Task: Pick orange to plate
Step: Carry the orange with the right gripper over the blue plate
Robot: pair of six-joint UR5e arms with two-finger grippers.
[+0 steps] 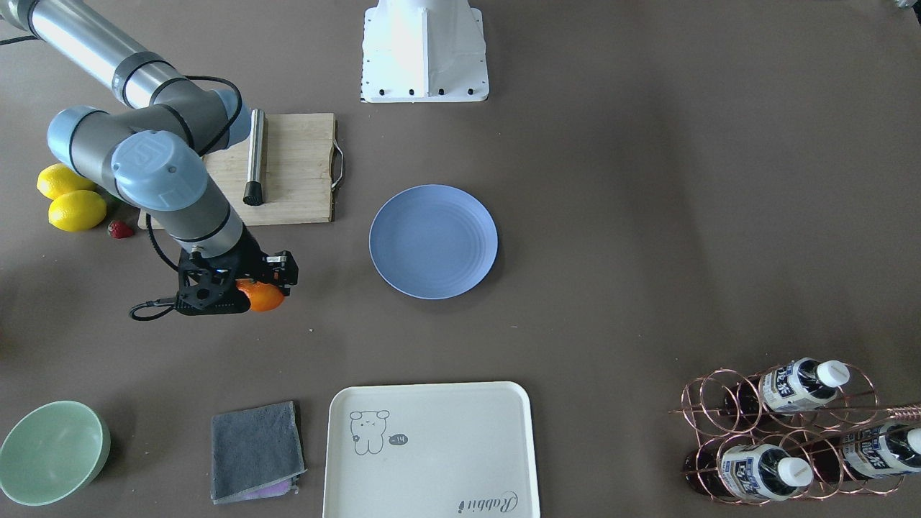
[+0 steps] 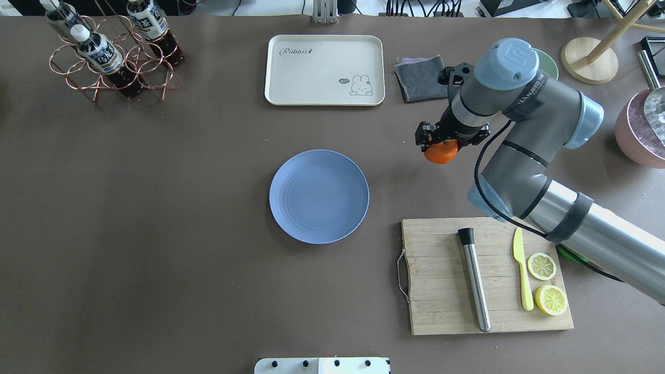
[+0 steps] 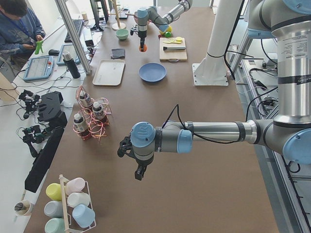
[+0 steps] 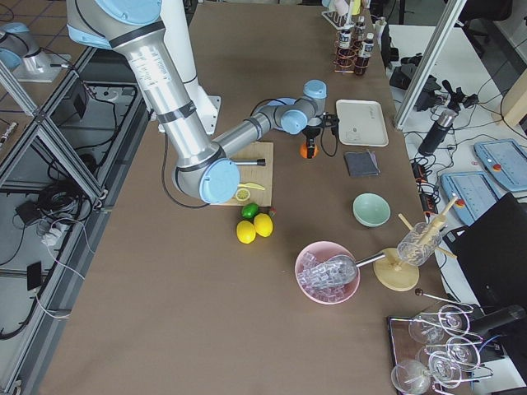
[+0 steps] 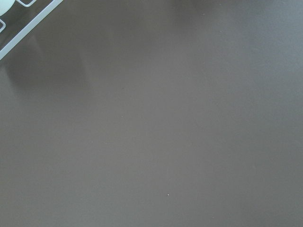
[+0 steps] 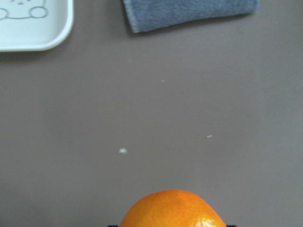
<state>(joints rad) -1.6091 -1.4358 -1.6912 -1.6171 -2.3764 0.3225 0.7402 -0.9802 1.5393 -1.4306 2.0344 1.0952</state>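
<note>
2 fingers of the right tool (image 2: 441,146) are clamping the orange (image 2: 441,155) from either side, so the tool is standing closed only to the fruit's width. The orange is sitting directly under the tool's black body, with its lower half bulging out below the fingers. In the right wrist view its rounded top is filling the middle of the bottom edge. The fruit is hanging clear of the surface.

Tool and orange are sitting over the robot's right half of the surface, between the wooden cutting board (image 2: 441,280) toward the robot's edge and the grey cloth (image 2: 420,78) toward the far edge. The plate (image 2: 319,196) is lying at the middle of the surface, well apart from the orange.

The left tool (image 3: 141,174) is pointing down over the surface's end on the robot's left, far from the plate. It is showing only in the left side view, so I cannot tell how far open it is.
</note>
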